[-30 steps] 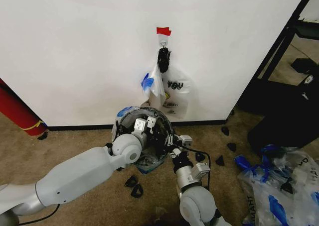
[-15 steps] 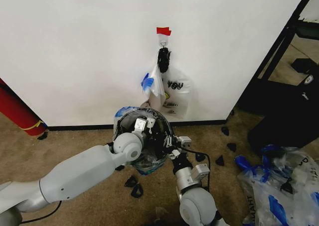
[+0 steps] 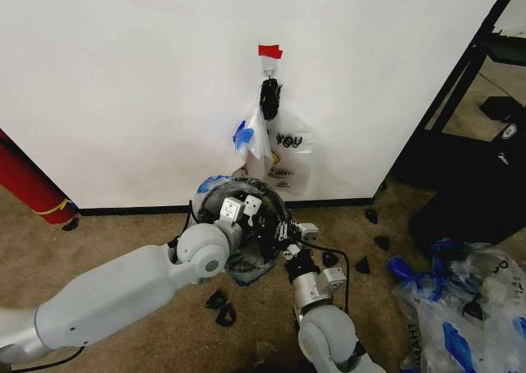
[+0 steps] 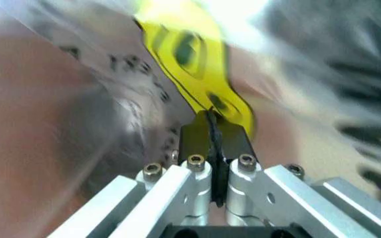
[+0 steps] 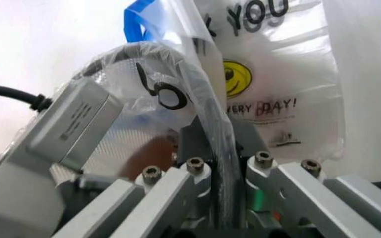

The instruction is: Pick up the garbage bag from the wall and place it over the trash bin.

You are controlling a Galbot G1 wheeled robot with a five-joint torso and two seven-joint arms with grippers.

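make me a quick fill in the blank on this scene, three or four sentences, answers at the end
1. The left gripper fingers are ____ on the garbage bag.
2. The right gripper is shut on the ____.
3. The right gripper works at the rim of the black ____, the left one inside it, below the wall.
4. On the wall, the tape piece above the hook is ____.

Missing words: shut; garbage bag; trash bin; red

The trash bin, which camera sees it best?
The head view: the trash bin stands by the wall, bag draped over it, right pincer at its rim, left one inside it. The wrist views show pinched plastic close up, not the bin's shape.
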